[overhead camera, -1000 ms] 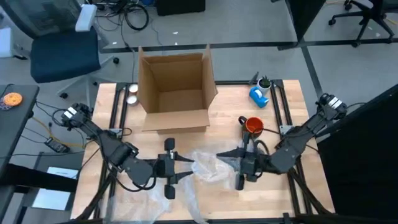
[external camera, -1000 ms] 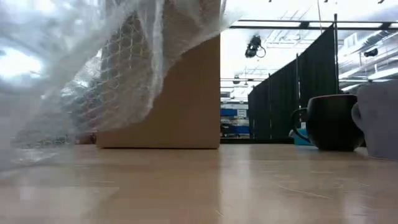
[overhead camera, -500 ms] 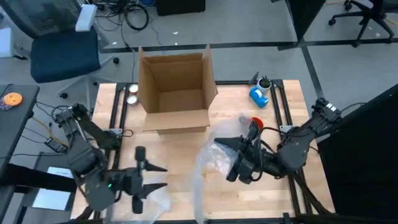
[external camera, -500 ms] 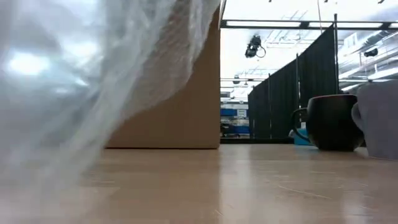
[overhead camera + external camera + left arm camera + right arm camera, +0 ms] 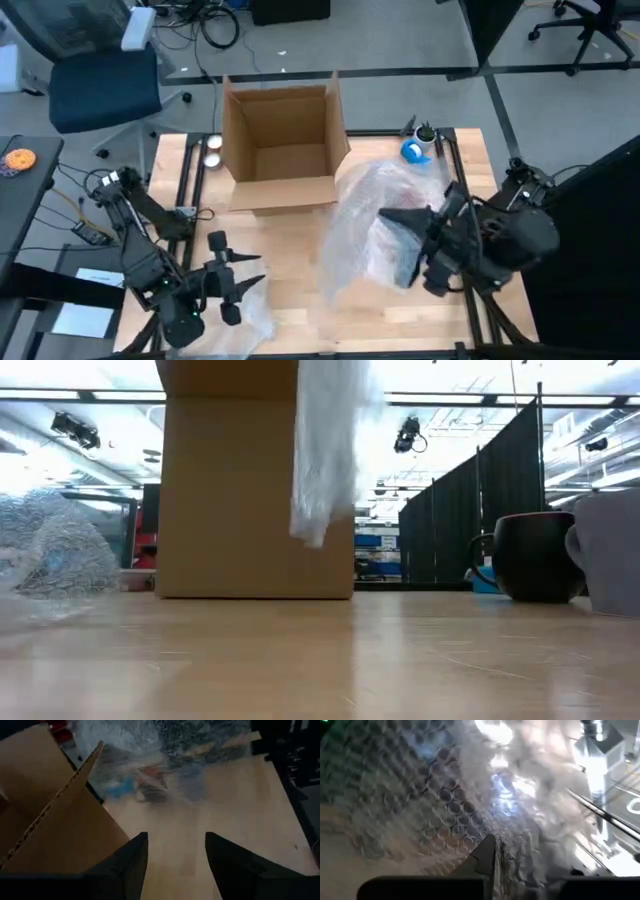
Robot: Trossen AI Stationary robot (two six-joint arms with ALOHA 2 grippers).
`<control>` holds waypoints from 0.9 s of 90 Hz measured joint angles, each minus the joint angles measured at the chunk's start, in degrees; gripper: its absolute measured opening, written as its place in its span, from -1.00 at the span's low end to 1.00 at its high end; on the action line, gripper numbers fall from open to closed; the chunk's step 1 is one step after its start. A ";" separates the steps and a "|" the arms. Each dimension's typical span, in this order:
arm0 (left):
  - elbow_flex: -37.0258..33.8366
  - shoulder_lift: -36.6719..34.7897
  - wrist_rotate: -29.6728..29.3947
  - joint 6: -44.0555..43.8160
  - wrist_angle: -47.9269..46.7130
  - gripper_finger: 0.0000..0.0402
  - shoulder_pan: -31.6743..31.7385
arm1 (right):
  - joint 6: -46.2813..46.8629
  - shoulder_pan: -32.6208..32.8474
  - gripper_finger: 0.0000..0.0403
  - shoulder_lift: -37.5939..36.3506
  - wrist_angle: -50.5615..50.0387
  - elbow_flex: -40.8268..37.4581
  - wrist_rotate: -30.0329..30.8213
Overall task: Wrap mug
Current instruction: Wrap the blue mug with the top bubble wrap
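High view: right gripper (image 5: 405,245) near the table's (image 5: 300,225) right edge pinches a sheet of bubble wrap (image 5: 365,225), lifted and held above the mug; left gripper (image 5: 232,285) sits by the front-left corner, fingers spread, holding nothing, beside another clump of wrap. Low view: mug (image 5: 528,556) stands upright at the right edge, the sheet hanging before the cardboard box (image 5: 250,490). Left wrist view: fingers (image 5: 132,855) wide apart; right wrist view: wrap fills the frame.

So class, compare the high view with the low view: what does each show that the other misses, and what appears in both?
Only the high view shows both arms: the left gripper open over the table's near-left part, and the right gripper holding up the bubble wrap, which is hanging above the mug's place. Only the low view shows the dark mug plainly, standing upright on the table, plus black curtains behind. Both show the cardboard box and the hanging wrap.
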 joint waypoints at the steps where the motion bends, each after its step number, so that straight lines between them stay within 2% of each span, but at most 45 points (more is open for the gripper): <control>1: 0.00 0.00 -0.01 -0.13 0.03 -0.12 0.00 | 0.15 0.12 -1.00 -0.03 -0.13 0.01 0.03; 8: 0.00 0.00 -0.22 -0.57 0.08 -0.12 0.07 | 2.55 0.90 -1.00 -0.15 -2.62 0.02 0.33; 20: 0.00 0.00 -1.72 -0.63 0.37 -0.12 0.08 | 11.42 1.03 -1.00 -0.06 -13.17 0.00 -0.62; 33: 0.00 0.00 -2.99 -0.90 0.47 -0.12 0.44 | 22.23 0.17 -1.00 -0.06 -25.30 -0.02 -8.48; 38: 0.00 0.00 -3.23 -0.92 0.45 -0.12 0.80 | 23.72 -0.12 -1.00 -0.04 -27.32 -0.02 -11.01; 45: 0.00 0.00 -3.40 -0.94 0.44 -0.12 1.30 | 23.76 -0.11 -1.00 -0.57 -29.60 -0.02 -11.50; 54: 0.00 0.00 -3.40 -0.89 0.43 -0.12 1.98 | 25.86 -0.05 -1.00 -2.97 -33.06 -0.09 -10.48; 64: 0.00 0.00 -3.40 -0.86 0.43 -0.12 2.01 | 33.60 -0.70 -1.00 -6.74 -42.00 -0.07 -10.53; 74: 0.00 0.00 -3.40 -0.85 0.41 -0.12 1.99 | 43.32 -1.83 -1.00 -10.58 -52.34 -0.09 -14.72; 81: 0.00 0.00 -3.40 -0.89 0.38 -0.12 2.01 | 47.07 -2.25 -1.00 -13.84 -54.84 -0.09 -19.30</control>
